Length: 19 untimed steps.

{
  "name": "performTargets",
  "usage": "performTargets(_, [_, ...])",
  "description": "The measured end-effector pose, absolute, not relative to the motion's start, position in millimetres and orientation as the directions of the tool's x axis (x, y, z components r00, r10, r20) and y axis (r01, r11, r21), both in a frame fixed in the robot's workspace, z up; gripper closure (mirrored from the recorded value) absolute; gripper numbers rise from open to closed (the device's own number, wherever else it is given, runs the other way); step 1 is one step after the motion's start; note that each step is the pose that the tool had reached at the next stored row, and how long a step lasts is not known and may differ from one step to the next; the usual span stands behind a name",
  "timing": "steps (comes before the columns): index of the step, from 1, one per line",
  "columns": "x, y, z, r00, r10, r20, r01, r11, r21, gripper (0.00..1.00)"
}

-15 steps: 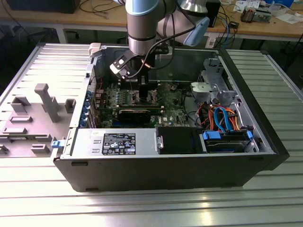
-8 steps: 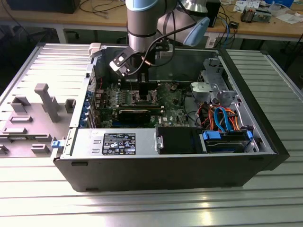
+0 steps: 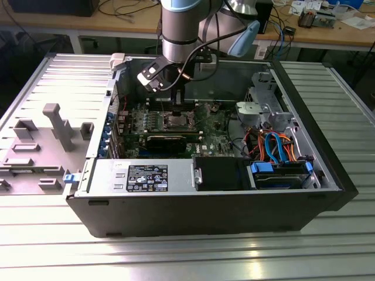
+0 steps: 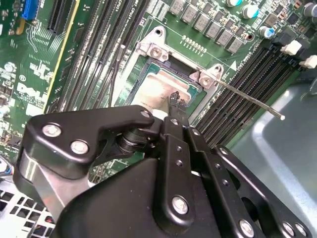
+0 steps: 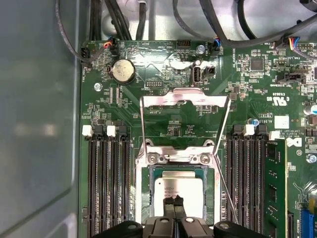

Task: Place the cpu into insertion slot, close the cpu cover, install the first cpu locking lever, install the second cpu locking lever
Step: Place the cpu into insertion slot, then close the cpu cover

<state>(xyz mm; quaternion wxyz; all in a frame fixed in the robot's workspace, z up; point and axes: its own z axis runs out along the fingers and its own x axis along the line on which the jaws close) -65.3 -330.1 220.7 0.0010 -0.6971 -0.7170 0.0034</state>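
The cpu lies flat in the insertion slot, its silvery top also seen in the second wrist view. My gripper stands straight over it, fingers shut together with the tips on or just above the chip's top. The cpu cover is swung open and lies back on the board beyond the slot. Two thin locking levers stand unlatched at either side; one rod sticks out past the slot. In the exterior view my gripper hangs above the slot.
Long black memory slots flank the socket, with a green memory stick on one side. A coin battery and cables lie beyond the cover. The case wall, drive cage and power supply enclose the board.
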Motion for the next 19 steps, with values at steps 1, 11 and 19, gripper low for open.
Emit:
performTargets(1, [-65.2,-330.1,220.6,-0.036,0.999,-0.003,0.999,0.036,-0.006,0.89])
performTargets(11, [-65.1,-330.1,220.7,-0.047,0.999,-0.003,0.999,0.047,-0.006,0.89])
performTargets(19, [-65.1,-330.1,220.6,-0.055,0.998,-0.003,0.998,0.055,-0.006,0.89])
